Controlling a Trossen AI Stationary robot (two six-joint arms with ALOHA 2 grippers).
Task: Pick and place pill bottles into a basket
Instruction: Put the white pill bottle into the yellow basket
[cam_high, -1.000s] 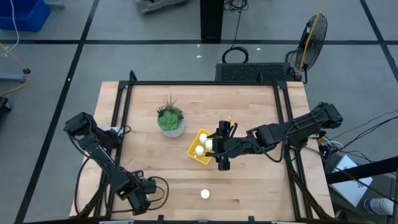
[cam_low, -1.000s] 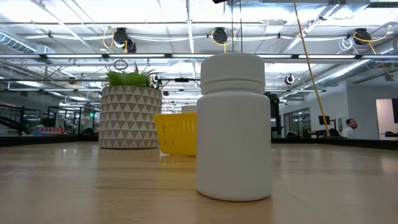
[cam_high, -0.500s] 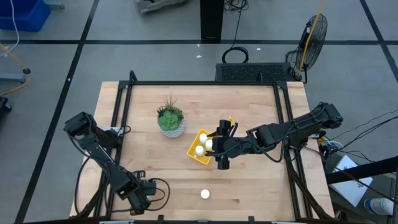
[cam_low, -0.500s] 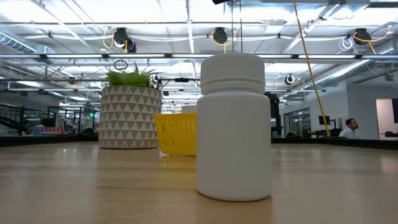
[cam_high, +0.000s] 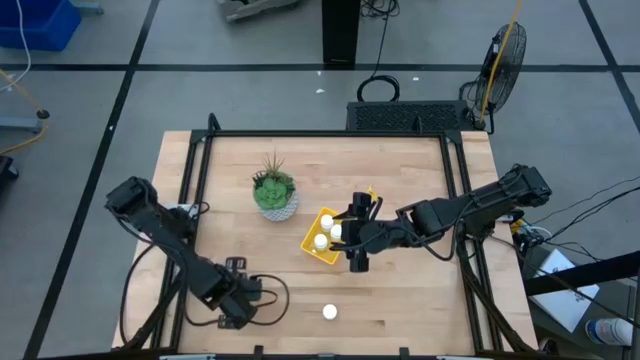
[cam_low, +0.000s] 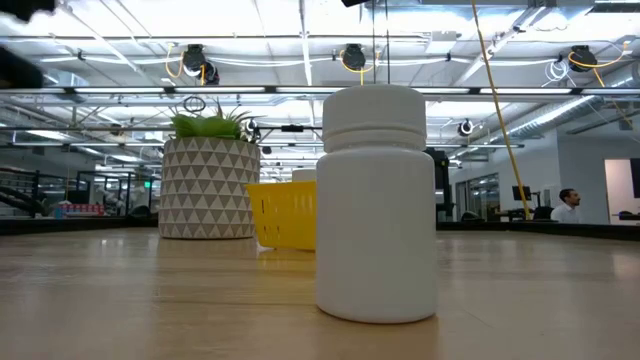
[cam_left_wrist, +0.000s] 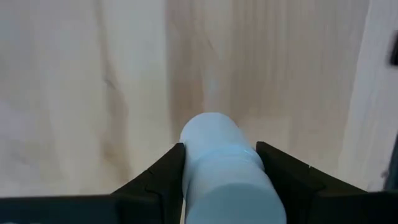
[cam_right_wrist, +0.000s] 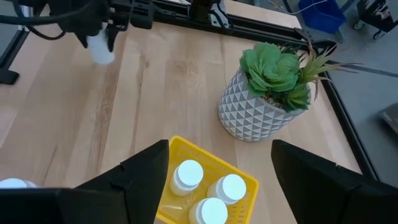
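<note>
My left end effector (cam_left_wrist: 217, 186), at about 7 o'clock on the tabletop (cam_high: 400, 180), is closed on a pill bottle (cam_left_wrist: 224, 174) gripped at mid-body, probably light, stiff and slippery, while my right end effector (cam_high: 358, 250) hovers partly open and empty beside the basket (cam_high: 313, 248).

We see a robotics lab or open industrial workspace. A wooden table (cam_high: 320, 290) framed by black rails stands on a grey floor (cam_high: 200, 60) marked with dark lines. Beyond it lie exposed ceiling beams (cam_low: 300, 92), strip lights, hanging cable reels (cam_low: 195, 62), a floor fan (cam_high: 505, 55) and a seated person (cam_low: 567, 205).
</note>
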